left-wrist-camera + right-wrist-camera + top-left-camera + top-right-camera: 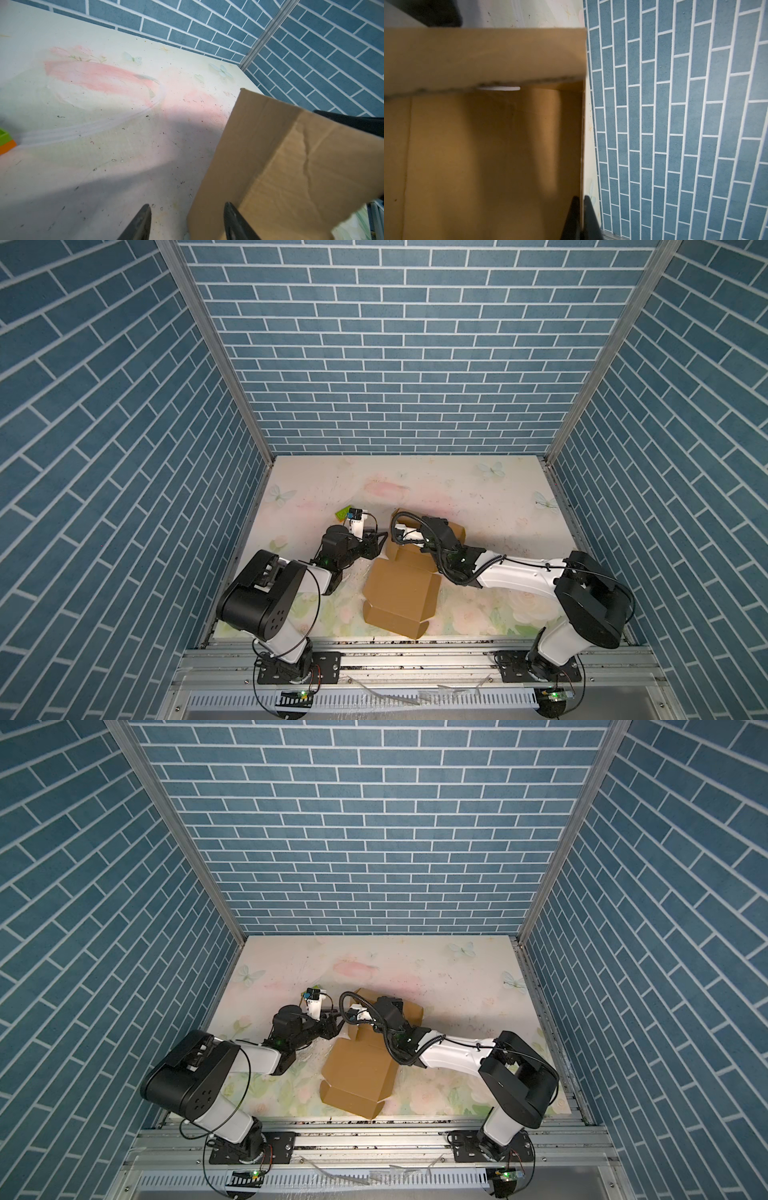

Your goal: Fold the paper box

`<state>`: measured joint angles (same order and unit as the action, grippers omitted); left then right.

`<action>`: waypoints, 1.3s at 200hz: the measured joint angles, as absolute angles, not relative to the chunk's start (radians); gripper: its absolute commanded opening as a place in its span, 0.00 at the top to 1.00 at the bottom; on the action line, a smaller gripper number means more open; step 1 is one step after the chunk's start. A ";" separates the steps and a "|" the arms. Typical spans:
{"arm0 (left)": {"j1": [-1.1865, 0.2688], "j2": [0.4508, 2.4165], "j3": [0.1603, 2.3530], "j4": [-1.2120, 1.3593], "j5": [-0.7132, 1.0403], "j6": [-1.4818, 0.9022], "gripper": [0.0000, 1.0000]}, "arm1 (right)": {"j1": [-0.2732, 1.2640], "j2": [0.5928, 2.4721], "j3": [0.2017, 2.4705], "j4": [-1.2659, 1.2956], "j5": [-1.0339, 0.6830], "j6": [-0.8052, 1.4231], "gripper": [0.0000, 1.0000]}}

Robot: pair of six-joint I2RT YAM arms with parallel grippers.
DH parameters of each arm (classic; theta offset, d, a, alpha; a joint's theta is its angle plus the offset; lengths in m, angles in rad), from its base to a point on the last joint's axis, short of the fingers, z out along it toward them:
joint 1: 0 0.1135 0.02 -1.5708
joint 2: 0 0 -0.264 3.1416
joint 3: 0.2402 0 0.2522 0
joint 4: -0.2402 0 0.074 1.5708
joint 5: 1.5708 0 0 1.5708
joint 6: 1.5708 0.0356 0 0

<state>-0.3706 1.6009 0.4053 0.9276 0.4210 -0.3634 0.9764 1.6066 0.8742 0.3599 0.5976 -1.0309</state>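
Paper box (401,593) sits in the middle of the floral table (478,497), plain brown and unprinted. Its near panels lie flat with a tabbed flap toward the front edge, while the far end stands folded up into walls, one outer face wrinkled beside a crease. The right gripper (581,200) is pinched tight on the edge of a raised wall; the left gripper (187,205) hangs just beside the box's left side, jaws apart, holding nothing.

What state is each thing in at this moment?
paper box: partly folded, far walls raised, near panel flat on the table.
right gripper: shut on a raised box wall.
left gripper: open beside the box, gripping nothing.
green toy brick: lying on the table, untouched.
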 measured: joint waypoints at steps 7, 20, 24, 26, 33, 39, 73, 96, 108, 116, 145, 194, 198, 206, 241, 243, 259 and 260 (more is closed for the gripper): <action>-0.373 1.601 0.401 0.935 0.422 -0.363 0.42 | 0.976 1.607 0.874 0.360 0.598 -1.031 1.00; -0.379 1.601 0.393 0.944 0.424 -0.363 0.42 | 0.976 1.607 0.874 0.360 0.598 -1.031 1.00; -0.381 1.601 0.390 0.946 0.424 -0.363 0.42 | 0.976 1.607 0.874 0.360 0.598 -1.032 1.00; -0.382 1.601 0.389 0.947 0.424 -0.363 0.42 | 0.976 1.607 0.874 0.360 0.598 -1.032 1.00; -0.386 1.601 0.387 0.949 0.424 -0.363 0.42 | 0.976 1.607 0.874 0.360 0.598 -1.034 1.00; -0.391 1.601 0.386 0.949 0.424 -0.363 0.42 | 0.976 1.607 0.874 0.360 0.598 -1.036 1.00; -0.426 1.600 0.386 0.943 0.416 -0.350 0.41 | 0.976 1.607 0.874 0.360 0.598 -1.037 1.00; -0.441 1.584 0.386 0.928 0.405 -0.339 0.41 | 0.976 1.607 0.874 0.360 0.598 -1.037 1.00; -0.445 1.565 0.386 0.916 0.393 -0.329 0.40 | 0.976 1.607 0.874 0.360 0.598 -1.037 1.00; -0.447 1.552 0.385 0.911 0.385 -0.324 0.41 | 0.976 1.607 0.874 0.360 0.598 -1.038 1.00; -0.454 1.543 0.385 0.909 0.355 -0.309 0.41 | 0.979 1.607 0.874 0.359 0.602 -1.042 1.00; -0.480 1.576 0.377 0.923 0.310 -0.291 0.41 | 1.011 1.607 0.874 0.361 0.646 -1.066 1.00; -0.482 1.578 0.376 0.924 0.307 -0.290 0.41 | 1.015 1.607 0.874 0.362 0.651 -1.071 1.00; -0.488 1.582 0.374 0.927 0.300 -0.287 0.41 | 1.021 1.607 0.874 0.367 0.660 -1.077 1.00; -0.508 1.585 0.368 0.935 0.263 -0.270 0.41 | 1.047 1.627 0.874 0.408 0.709 -1.107 1.00; -0.508 1.586 0.368 0.936 0.261 -0.268 0.41 | 1.047 1.629 0.874 0.410 0.712 -1.108 1.00; -0.517 1.586 0.368 0.941 0.241 -0.260 0.41 | 1.053 1.638 0.874 0.429 0.730 -1.115 1.00; -0.517 1.586 0.368 0.941 0.239 -0.260 0.41 | 1.054 1.639 0.874 0.430 0.731 -1.116 1.00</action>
